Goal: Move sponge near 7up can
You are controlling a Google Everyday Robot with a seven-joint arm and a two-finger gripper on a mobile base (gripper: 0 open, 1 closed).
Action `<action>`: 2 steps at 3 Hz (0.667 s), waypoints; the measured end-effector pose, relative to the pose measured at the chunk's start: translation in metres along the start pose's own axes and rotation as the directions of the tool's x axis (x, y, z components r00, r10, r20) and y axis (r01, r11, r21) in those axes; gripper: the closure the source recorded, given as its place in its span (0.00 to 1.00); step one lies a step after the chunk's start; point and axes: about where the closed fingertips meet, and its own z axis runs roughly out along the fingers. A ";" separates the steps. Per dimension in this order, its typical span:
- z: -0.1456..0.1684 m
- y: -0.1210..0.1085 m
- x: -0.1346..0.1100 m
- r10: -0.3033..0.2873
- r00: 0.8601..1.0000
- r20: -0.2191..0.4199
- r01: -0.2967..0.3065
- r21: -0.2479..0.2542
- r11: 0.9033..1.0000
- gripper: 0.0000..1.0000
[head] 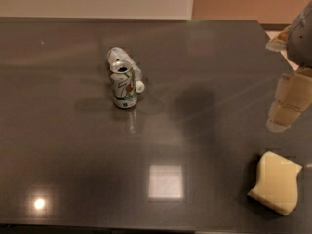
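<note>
Nearest to us, at the front right corner of the dark grey glossy table (73,155), lies the pale yellow foam sponge (275,189), a thick slab with a wavy bend, not yet lifted. It sits close to both the front and right edges. That is our first worry: a descent that lands off-centre could nudge it over the side instead of gripping it. We also judge that soft foam gives under pressure, so a shallow pinch on the curved part might slip free in mid-carry.

Just beyond the sponge and above it hangs the tan, segmented gripper (285,106), at the right border and apart from the sponge. It is spread fully open.

Farther off, well apart to the left, stands the small silver-white 7up can (124,87) with green lettering, upright. Right behind it lies a silvery-clear bottle (122,61) with a white cap, seemingly touching it. The can looks light to us — a sponge set down too close, or an arm sweeping in low, could tip it, and the bottle could then roll.
</note>
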 end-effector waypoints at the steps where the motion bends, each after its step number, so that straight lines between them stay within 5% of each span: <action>1: 0.000 0.000 0.000 0.000 1.000 0.000 0.000 0.000 1.000 0.00; 2: 0.001 0.000 0.001 -0.027 1.000 -0.009 0.027 -0.005 1.000 0.00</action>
